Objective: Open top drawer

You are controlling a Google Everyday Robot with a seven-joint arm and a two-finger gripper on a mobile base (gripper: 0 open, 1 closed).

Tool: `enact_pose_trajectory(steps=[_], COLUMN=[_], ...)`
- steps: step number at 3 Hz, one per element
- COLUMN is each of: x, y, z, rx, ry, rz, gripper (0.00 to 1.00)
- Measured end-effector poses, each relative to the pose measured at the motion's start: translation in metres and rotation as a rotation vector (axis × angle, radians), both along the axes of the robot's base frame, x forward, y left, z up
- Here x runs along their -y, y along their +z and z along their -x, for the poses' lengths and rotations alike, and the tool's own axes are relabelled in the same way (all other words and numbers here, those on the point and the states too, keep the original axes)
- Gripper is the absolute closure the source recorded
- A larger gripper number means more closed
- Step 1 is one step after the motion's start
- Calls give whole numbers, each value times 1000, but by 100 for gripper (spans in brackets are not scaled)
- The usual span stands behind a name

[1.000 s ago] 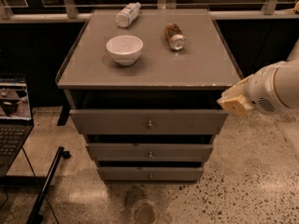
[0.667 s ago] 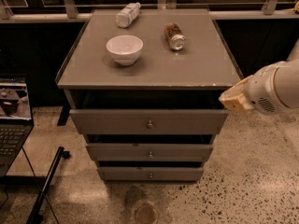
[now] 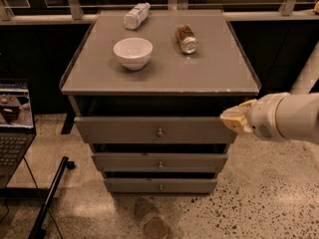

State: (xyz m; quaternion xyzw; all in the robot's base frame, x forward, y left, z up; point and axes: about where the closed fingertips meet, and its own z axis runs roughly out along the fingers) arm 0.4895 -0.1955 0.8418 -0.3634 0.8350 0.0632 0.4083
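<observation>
The top drawer (image 3: 124, 129) is the widest grey-brown front under the cabinet top, with a small round metal knob (image 3: 160, 132) at its centre. It stands pulled out a little, with a dark gap above it. My gripper (image 3: 234, 119) is at the drawer's right end, on a white arm coming in from the right. Its tan tip is next to the drawer's right front corner, well to the right of the knob.
Two narrower drawers (image 3: 159, 162) sit below. On the cabinet top (image 3: 219, 68) are a white bowl (image 3: 132, 52), a lying clear bottle (image 3: 136, 15) and a lying jar (image 3: 186, 38). A laptop (image 3: 12, 123) is at the left. A black pole (image 3: 50, 198) leans on the speckled floor.
My gripper has shifted slightly left and down by the drawer's right corner. The drawer has not visibly moved.
</observation>
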Motion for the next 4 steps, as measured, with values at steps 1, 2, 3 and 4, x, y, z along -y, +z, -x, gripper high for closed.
enact_pose_trajectory(steps=[1,2,3,4], x=[-10,-14,-23,-27], y=[-28,-46,-64,-68], z=[-15,-44,-81,-79], rx=[56,114,134,127], ry=[-63,-128,-165,-162], rz=[-105,-184,-225,-212], gripper=[100,100,100,100])
